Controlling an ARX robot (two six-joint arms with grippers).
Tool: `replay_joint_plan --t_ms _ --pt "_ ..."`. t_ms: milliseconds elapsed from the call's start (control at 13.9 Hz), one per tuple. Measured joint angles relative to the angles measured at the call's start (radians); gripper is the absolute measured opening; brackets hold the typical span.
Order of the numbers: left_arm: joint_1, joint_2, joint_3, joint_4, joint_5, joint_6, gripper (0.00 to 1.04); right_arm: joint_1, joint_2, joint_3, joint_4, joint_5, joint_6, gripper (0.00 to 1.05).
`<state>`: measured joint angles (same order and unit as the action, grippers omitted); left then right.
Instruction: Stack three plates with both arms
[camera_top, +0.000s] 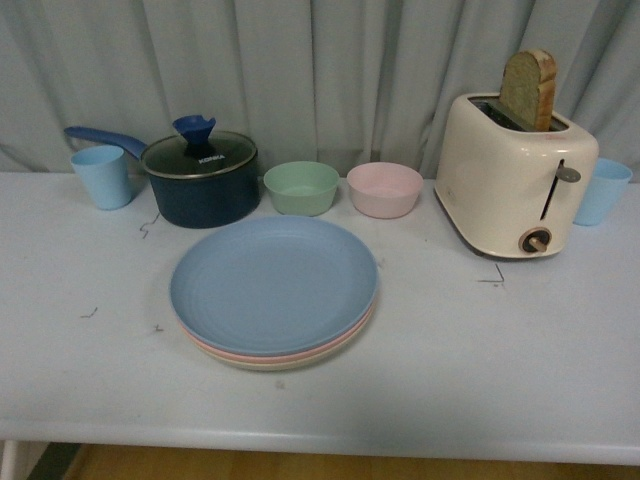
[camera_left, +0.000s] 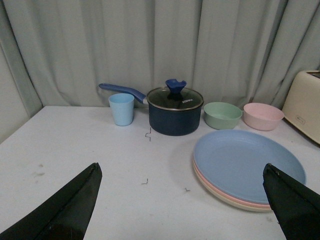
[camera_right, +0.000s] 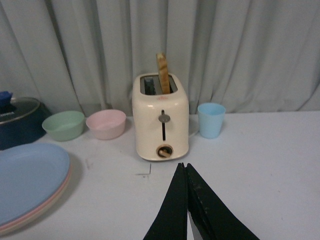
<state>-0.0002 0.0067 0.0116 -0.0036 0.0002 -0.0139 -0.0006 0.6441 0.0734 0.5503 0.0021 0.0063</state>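
Observation:
The three plates lie in one stack at the middle of the table. The blue plate (camera_top: 273, 282) is on top, the pink plate (camera_top: 352, 337) under it, the cream plate (camera_top: 275, 364) at the bottom. The stack also shows in the left wrist view (camera_left: 247, 165) and the right wrist view (camera_right: 27, 182). No arm shows in the front view. My left gripper (camera_left: 182, 172) is open and empty, above the table left of the stack. My right gripper (camera_right: 183, 166) is shut and empty, in front of the toaster.
A dark blue pot (camera_top: 200, 180) with a glass lid, a green bowl (camera_top: 301, 187) and a pink bowl (camera_top: 384, 189) stand behind the stack. A cream toaster (camera_top: 512, 175) with a bread slice stands at right. Light blue cups stand at far left (camera_top: 102, 176) and far right (camera_top: 602, 190).

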Motion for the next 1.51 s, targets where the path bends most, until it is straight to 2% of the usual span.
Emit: replay_joint_plan --t_ms 287,430,1290,1434,1505 --pt "0.0 0.0 0.0 0.0 0.0 0.0 0.98 0.0 -0.135 -0.029 -0.093 -0.001 0.0 0.02" --pt "0.0 0.0 0.0 0.0 0.0 0.0 0.98 0.0 -0.174 -0.063 -0.089 -0.002 0.0 0.02" --pt "0.0 0.0 0.0 0.0 0.0 0.0 0.98 0.0 -0.473 -0.063 -0.378 -0.001 0.0 0.02" --pt "0.0 0.0 0.0 0.0 -0.002 0.0 0.98 0.0 -0.631 -0.062 -0.554 -0.003 0.0 0.02" --pt "0.0 0.0 0.0 0.001 0.0 0.0 0.98 0.0 -0.638 -0.058 -0.543 -0.002 0.0 0.02"
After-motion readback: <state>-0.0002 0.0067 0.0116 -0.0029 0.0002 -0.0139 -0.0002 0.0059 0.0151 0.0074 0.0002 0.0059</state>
